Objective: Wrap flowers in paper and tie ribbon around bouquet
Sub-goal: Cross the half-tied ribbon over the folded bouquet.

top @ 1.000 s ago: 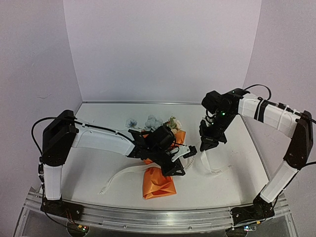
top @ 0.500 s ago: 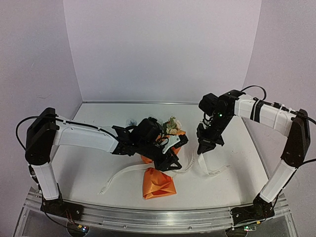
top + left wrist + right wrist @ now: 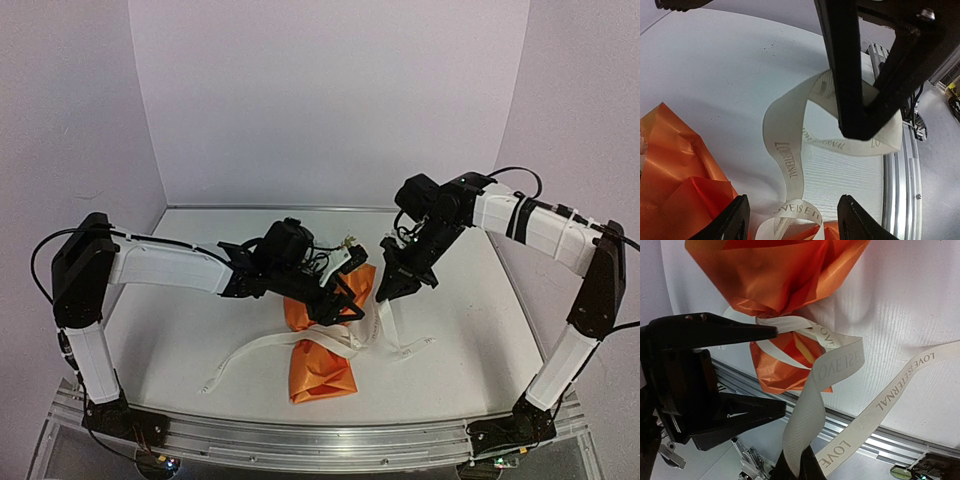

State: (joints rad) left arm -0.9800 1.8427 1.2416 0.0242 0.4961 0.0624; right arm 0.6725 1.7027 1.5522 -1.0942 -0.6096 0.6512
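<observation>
Bouquet [image 3: 322,372]: orange bundle lying mid-counter, its near end close to the near edge.
Ribbon [image 3: 250,352]: crosses its waist, tails trailing left and right.
Room: bare counter [image 3: 180,330] left, right and far.
Left claw [image 3: 347,300]: spread wide above the bouquet, ribbon loop between its fingers, unpinched.
Right claw [image 3: 388,288]: pinched tight on the ribbon, just right of the bouquet.

White table [image 3: 170,340] with metal rail [image 3: 300,438] between lilac walls [image 3: 330,100]

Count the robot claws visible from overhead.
2. The left claw, open, is over the bouquet; the right claw, just right of it, is shut on the ribbon. None seems hidden.
</observation>
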